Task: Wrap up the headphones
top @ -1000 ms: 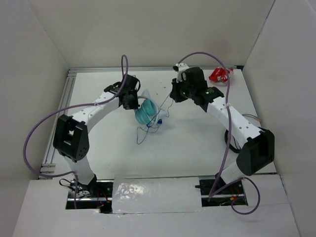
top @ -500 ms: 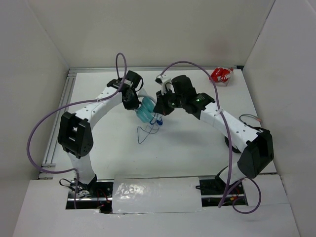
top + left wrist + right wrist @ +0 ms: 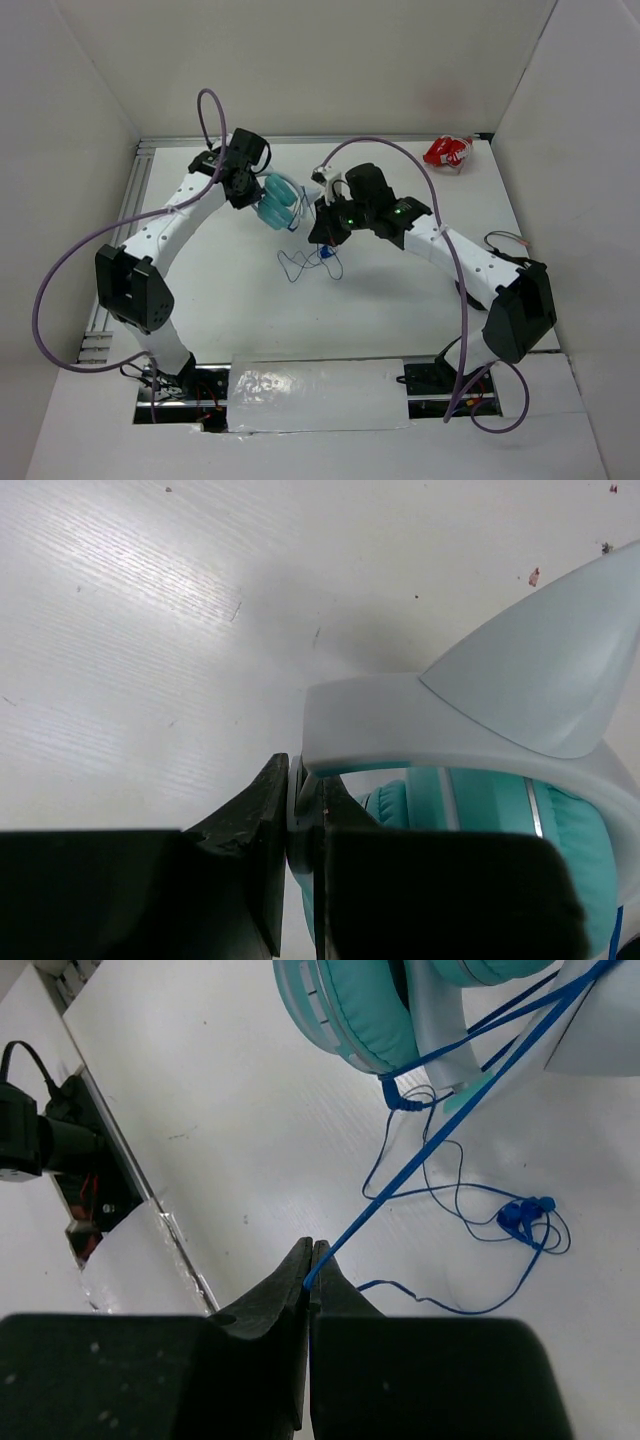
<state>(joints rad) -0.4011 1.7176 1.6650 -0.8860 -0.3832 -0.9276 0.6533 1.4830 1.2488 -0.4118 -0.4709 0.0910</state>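
The teal headphones (image 3: 277,203) with white headband hang in my left gripper (image 3: 250,192), held above the table at the back centre. In the left wrist view that gripper (image 3: 302,820) is shut on the white headband (image 3: 400,720), below a pointed cat-ear tip (image 3: 545,680). My right gripper (image 3: 322,228) is just right of the headphones. In the right wrist view it (image 3: 312,1265) is shut on the thin blue cable (image 3: 440,1130), which runs taut up to the teal ear cups (image 3: 365,1005). Slack cable and the blue plug (image 3: 525,1215) lie on the table (image 3: 325,258).
A small red-and-white object (image 3: 446,151) lies at the back right corner. White walls enclose the table on three sides. A metal rail (image 3: 125,215) runs along the left edge. Purple arm cables loop above both arms.
My left gripper has carried the headphones up and to the left. My right gripper has swung left and nearer, now close beside them, drawing the cable taut. The slack cable has shifted on the table.
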